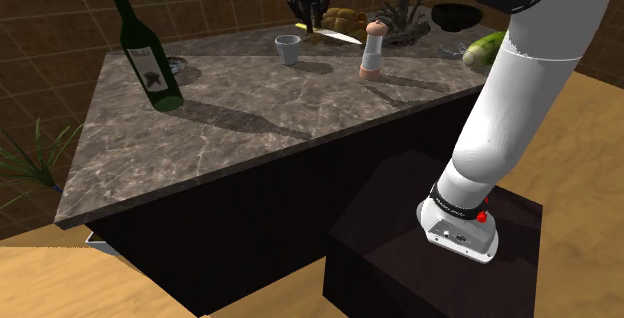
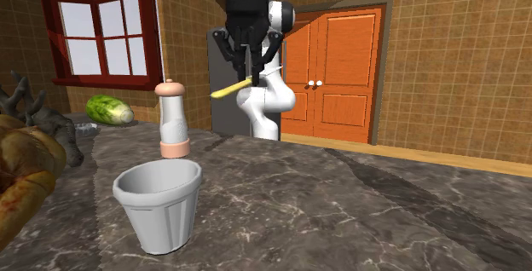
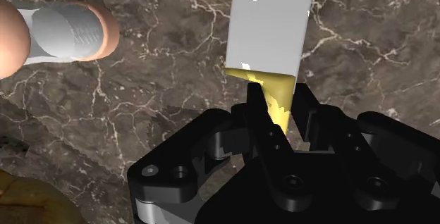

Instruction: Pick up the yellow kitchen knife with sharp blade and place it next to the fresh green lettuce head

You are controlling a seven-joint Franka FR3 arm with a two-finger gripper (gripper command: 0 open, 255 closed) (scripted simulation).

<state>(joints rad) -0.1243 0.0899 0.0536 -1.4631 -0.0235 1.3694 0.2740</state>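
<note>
Your gripper (image 2: pixel 249 66) is squeezed tight on the knife (image 2: pixel 232 88) — the two black fingers (image 3: pixel 307 113) pinch its yellow handle, and the wide grey blade sticks out past them. You see that grip best in the wrist view, which looks down at the marble counter (image 3: pixel 141 124), with the grinder (image 3: pixel 56 36) off to one side of the blade.

The second exterior view tells you something the others do not: the knife is up in the air. It is about level with the top of the grinder (image 2: pixel 174 120) and to its right, tilted a little, with the handle end pointing toward the grinder. The lettuce (image 2: pixel 109 109) sits behind the grinder, to its left, well apart from the knife. A pale cup (image 2: pixel 159 203) stands in front of the grinder.

In the shoulder view you cannot tell how high the knife (image 1: pixel 338 37) is — it looks close to the counter. There the gripper (image 1: pixel 310 16) hangs left of the grinder (image 1: pixel 373 49), just past the cup (image 1: pixel 288 49), and the lettuce (image 1: pixel 485 48) lies on the grinder's right. A dark bottle (image 1: pixel 150 51) is far to the grinder's left.
</note>
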